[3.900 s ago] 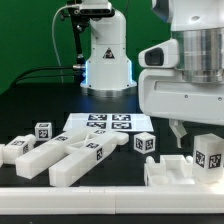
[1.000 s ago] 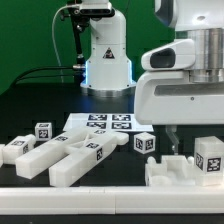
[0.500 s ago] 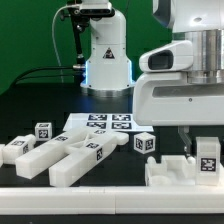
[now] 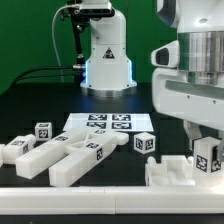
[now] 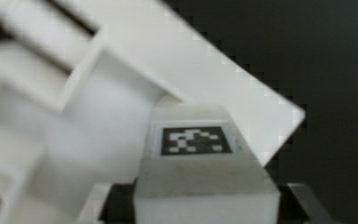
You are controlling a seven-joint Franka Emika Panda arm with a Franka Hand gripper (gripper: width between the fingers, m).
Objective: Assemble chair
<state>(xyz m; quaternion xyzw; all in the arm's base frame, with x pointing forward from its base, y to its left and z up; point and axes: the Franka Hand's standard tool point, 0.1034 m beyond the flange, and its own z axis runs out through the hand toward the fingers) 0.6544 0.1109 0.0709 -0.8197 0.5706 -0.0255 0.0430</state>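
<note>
Since half a second ago, the arm's white wrist housing (image 4: pixel 190 90) has turned a little in place. The tool (image 4: pixel 206 142) now sits squarely over the tagged block (image 4: pixel 208 158), which has kept its place. That block stands upright on the notched white piece of the chair, well to the exterior view's right of the marker board (image 4: pixel 105 123) and nearer the camera than the board.

In the wrist view, the tool (image 5: pixel 202 205) has its two dark fingers (image 5: pixel 110 205) pressed against opposite sides of the tagged block (image 5: pixel 197 150) with no gap showing, so it is gripping the block. The block's tag faces the wrist camera. White slabs (image 5: pixel 140 70) lie slanted beyond it, blurred.

A small tagged cube (image 4: pixel 145 143) lies just off the marker board's near corner on the exterior view's right. The loose white bars (image 4: pixel 62 157) of the chair lie together in front of the board, toward the exterior view's left.
</note>
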